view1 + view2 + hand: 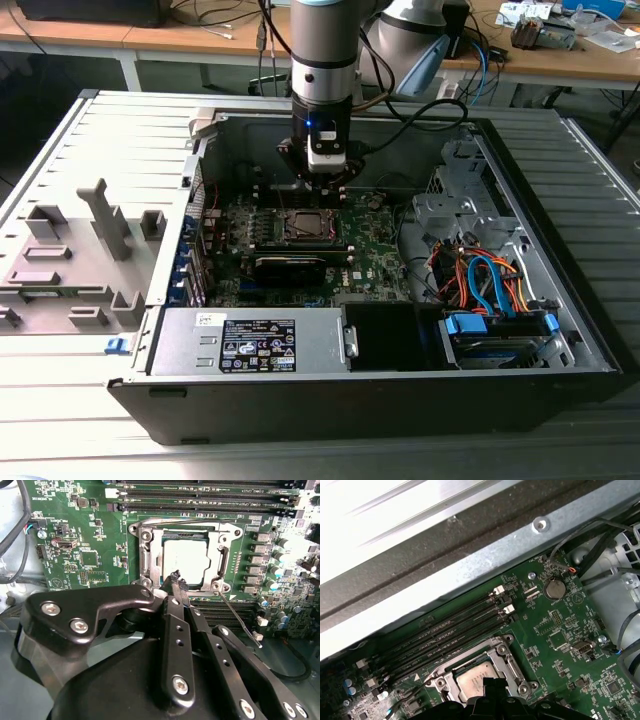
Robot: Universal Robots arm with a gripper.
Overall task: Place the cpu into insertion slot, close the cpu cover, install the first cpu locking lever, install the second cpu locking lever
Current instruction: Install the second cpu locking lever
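Fig. (second wrist view): gripper, fingers pressed together, tip at near edge of cpu cover. Cover lies over cpu, seated in insertion slot. Beyond, locking lever juts free. Judgement: bear on frame metal, not chip; push straight.

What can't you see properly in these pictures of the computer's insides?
- Second wrist view: the gripper covers the near corner of the cpu cover, so what it touches there is hidden.
- First wrist view: the gripper hides part of the cpu.
- Exterior view: the insertion slot is too small to show whether the cpu cover is locked down.
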